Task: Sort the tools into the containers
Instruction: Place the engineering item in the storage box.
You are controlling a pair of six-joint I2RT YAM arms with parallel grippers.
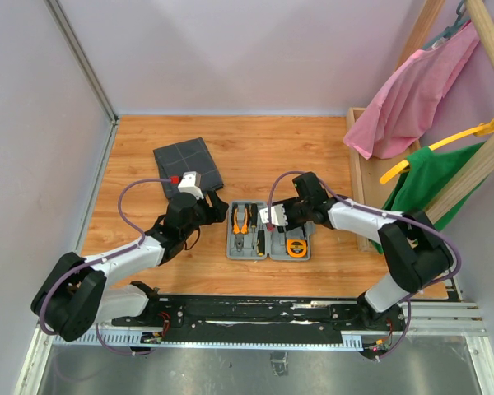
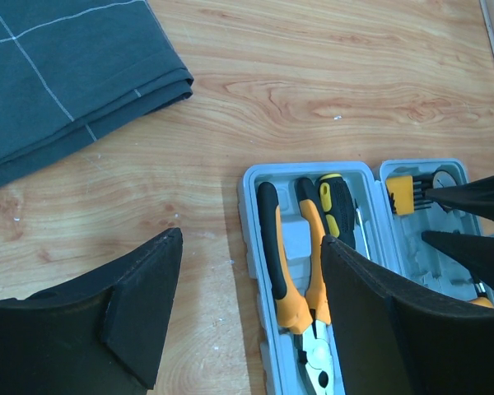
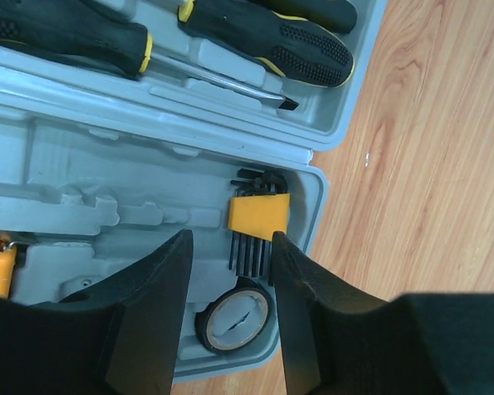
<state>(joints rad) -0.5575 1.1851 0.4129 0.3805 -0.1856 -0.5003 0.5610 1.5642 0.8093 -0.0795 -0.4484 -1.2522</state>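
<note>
The light-grey case (image 1: 269, 253) lies open on the wooden table, also in the left wrist view (image 2: 251, 247) and the right wrist view (image 3: 82, 177). It holds the orange-and-black pliers (image 2: 300, 271), two black-and-yellow screwdrivers (image 3: 280, 33), the orange bit holder (image 3: 259, 216), the black tape ring (image 3: 235, 317) and a round orange piece (image 1: 295, 247). The dark grey folded cloth lies flat at the back left. My left gripper (image 2: 251, 239) is open and empty, above the table just left of the case. My right gripper (image 3: 230, 237) is open and empty just above the bit holder and tape ring.
A wooden rack (image 1: 370, 177) stands at the right with a pink garment (image 1: 420, 90) and a green one (image 1: 432, 177) on hangers. Walls close the left and back. The arms' black base rail (image 1: 255, 317) runs along the near edge.
</note>
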